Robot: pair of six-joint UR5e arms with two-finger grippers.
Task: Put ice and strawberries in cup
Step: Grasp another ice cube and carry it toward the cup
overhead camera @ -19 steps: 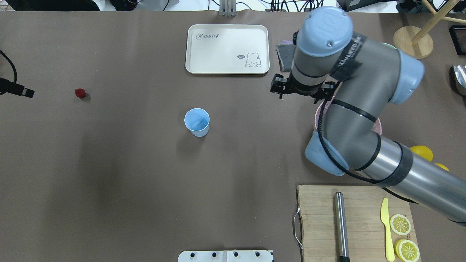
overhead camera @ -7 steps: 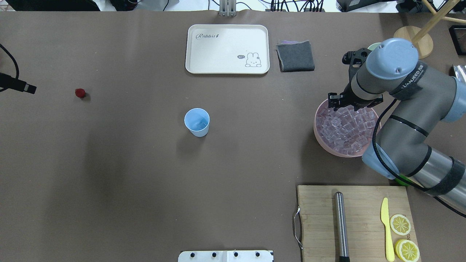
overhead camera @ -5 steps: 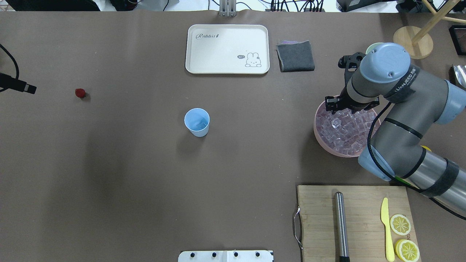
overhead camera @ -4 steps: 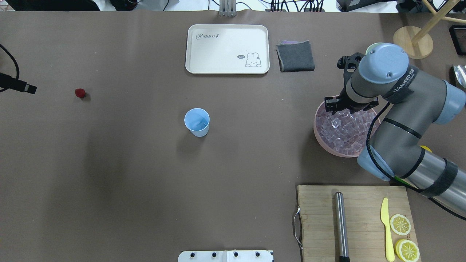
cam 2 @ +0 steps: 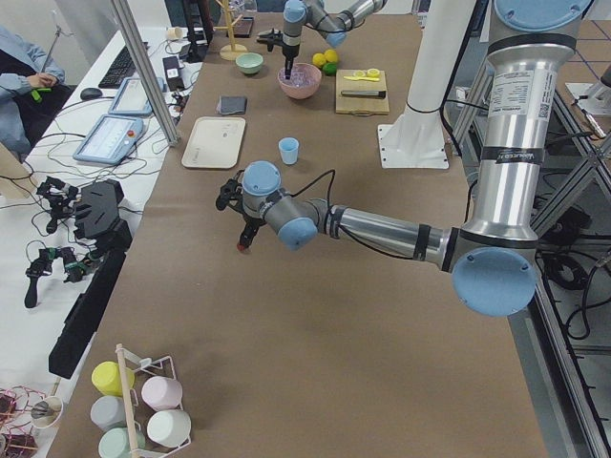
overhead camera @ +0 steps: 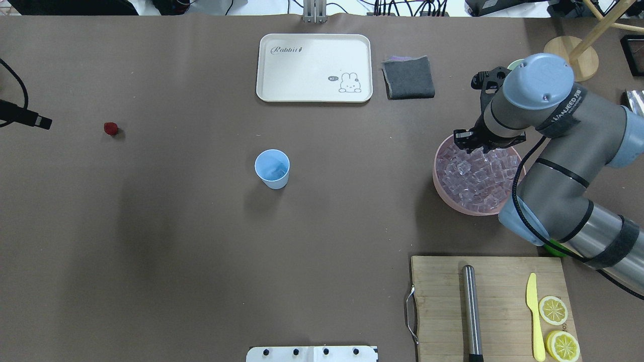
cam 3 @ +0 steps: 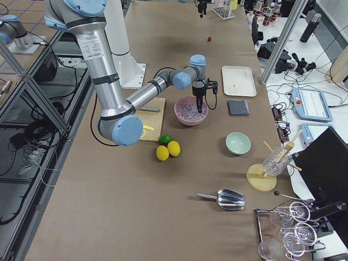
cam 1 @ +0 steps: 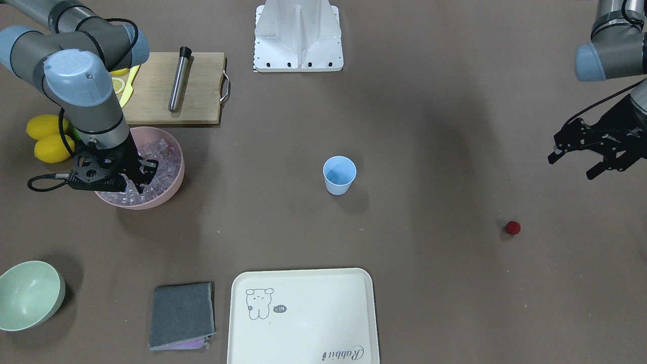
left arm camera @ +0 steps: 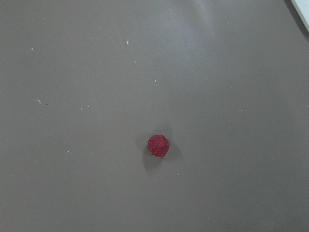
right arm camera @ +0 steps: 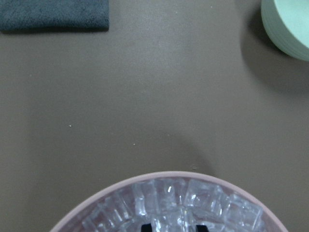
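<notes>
Right gripper (right arm camera: 175, 226) sinks into the ice (overhead camera: 475, 178) in the pink bowl (overhead camera: 470, 212), fingers apart (grip unclear). Mid-table, the cup (overhead camera: 272, 169) stands upright, mouth up. Beyond, the roundish strawberry (overhead camera: 110, 128) lies near the spread-fingered left gripper (cam 1: 570, 169).

Table (overhead camera: 176, 241): cream tray (overhead camera: 302, 75) far centre, grey cloth (overhead camera: 408, 77) just beside it. To my right, pink bowl (overhead camera: 438, 188), green bowl (cam 1: 30, 293) beyond. Near me, wooden board (overhead camera: 437, 301) carrying steel rod (overhead camera: 471, 311), yellow knife (overhead camera: 534, 311), two lemon slices (overhead camera: 553, 310).
</notes>
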